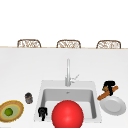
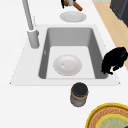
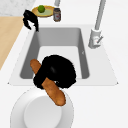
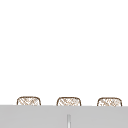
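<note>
Right hand (image 1: 109, 87) curled round baguette (image 1: 107, 93), tilted over plate (image 1: 117, 108) rim; left hand (image 1: 42, 111) hung curled, holding nothing, by sink (image 1: 40, 100).

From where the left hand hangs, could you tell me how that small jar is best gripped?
Grip the jar around its straight round side, coming from above; it stands upright on the counter beside the sink, apart from the woven plate.
</note>
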`<control>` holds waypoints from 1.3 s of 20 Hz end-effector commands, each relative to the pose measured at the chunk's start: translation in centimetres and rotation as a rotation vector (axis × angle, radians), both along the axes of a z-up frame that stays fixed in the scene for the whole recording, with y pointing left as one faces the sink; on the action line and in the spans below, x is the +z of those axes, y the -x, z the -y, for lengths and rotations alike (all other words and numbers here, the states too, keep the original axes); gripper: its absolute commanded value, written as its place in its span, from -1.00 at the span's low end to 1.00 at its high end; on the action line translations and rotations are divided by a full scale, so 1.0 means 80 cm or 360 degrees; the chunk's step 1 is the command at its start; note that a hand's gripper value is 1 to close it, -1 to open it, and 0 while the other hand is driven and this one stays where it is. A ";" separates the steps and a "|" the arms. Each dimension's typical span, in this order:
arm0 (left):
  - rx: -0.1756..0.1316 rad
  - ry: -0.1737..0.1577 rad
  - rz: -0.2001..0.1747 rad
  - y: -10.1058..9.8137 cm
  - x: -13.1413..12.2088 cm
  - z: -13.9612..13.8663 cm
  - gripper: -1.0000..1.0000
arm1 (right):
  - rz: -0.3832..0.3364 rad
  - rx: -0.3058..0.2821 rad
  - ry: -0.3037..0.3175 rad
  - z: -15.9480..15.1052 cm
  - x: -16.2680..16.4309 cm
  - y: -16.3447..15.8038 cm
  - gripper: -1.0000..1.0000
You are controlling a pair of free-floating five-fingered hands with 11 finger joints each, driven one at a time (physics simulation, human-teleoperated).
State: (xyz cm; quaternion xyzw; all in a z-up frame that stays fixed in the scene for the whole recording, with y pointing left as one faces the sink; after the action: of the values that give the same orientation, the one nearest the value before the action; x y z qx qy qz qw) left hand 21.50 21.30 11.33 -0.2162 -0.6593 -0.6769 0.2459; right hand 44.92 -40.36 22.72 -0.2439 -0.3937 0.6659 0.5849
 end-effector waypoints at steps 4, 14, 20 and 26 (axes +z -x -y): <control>0.0000 0.0000 0.0000 0.000 0.000 0.000 0.00 | -0.0122 -0.0041 0.0010 -0.054 0.019 0.019 1.00; 0.0000 0.0000 0.0000 0.000 0.000 0.000 0.00 | -0.0250 -0.0065 0.0024 -0.128 0.040 0.035 1.00; 0.0000 0.0000 0.0000 0.000 0.000 0.000 0.00 | -0.0332 -0.0095 0.0031 -0.168 0.051 0.041 1.00; 0.0000 0.0000 0.0000 0.000 0.000 0.000 0.00 | -0.0335 -0.0137 0.0024 -0.199 0.051 0.042 1.00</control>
State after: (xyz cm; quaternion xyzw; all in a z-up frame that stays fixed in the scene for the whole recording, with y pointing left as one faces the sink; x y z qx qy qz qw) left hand 21.50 21.30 11.33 -0.2162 -0.6593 -0.6769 0.2459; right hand 41.51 -25.39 26.81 -0.1898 -0.3304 0.6881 0.6175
